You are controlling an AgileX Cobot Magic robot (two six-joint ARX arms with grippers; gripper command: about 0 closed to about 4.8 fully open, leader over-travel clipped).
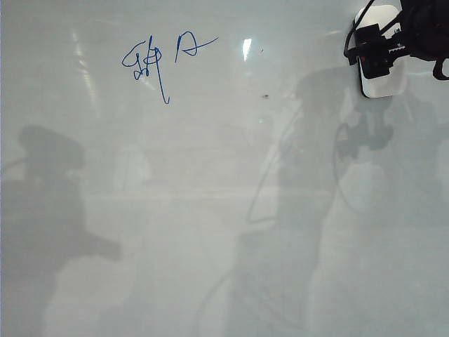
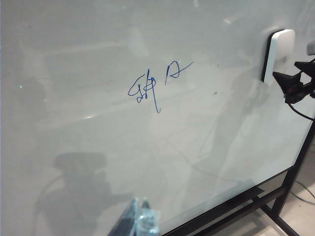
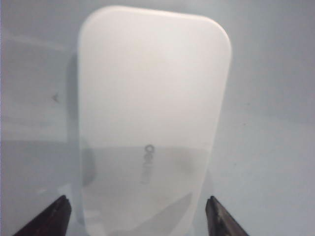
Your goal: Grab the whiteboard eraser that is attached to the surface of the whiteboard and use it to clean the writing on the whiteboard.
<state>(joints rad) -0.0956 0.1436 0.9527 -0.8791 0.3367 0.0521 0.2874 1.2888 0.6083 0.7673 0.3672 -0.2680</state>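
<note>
1. Right in front of the right end effector (image 3: 138, 216), the whiteboard eraser (image 3: 150, 113) clings to the whiteboard (image 3: 275, 98), its white back facing the arm and a faint grey mark on its lower part.
2. Both dark fingertips (image 3: 49, 219) of that end effector stand wide apart, one on either side of the eraser's near end; the gap is about as broad as the eraser itself, and nothing is held.
3. Seen from across the room, the right end effector (image 1: 382, 53) sits over the whiteboard eraser (image 1: 386, 84) at the upper right of the whiteboard (image 1: 224, 210), its black body covering part of the white block.
4. Well away from that end effector, far off to its side across the board, the writing (image 1: 151, 67) stands in thin blue marker: a looping character with a long tail and a smaller "A"-like shape just beside it.
5. Between the writing and the eraser a small dark speck (image 1: 266, 95) marks the glossy board.
6. Low down, the left end effector (image 2: 140, 221) hangs back from the board, well apart from the writing (image 2: 147, 91) and the whiteboard eraser (image 2: 280, 51); only a blurred tip of it shows, its jaws shut on nothing.
7. Below the board's lower edge runs a black stand frame (image 2: 266, 194).
</note>
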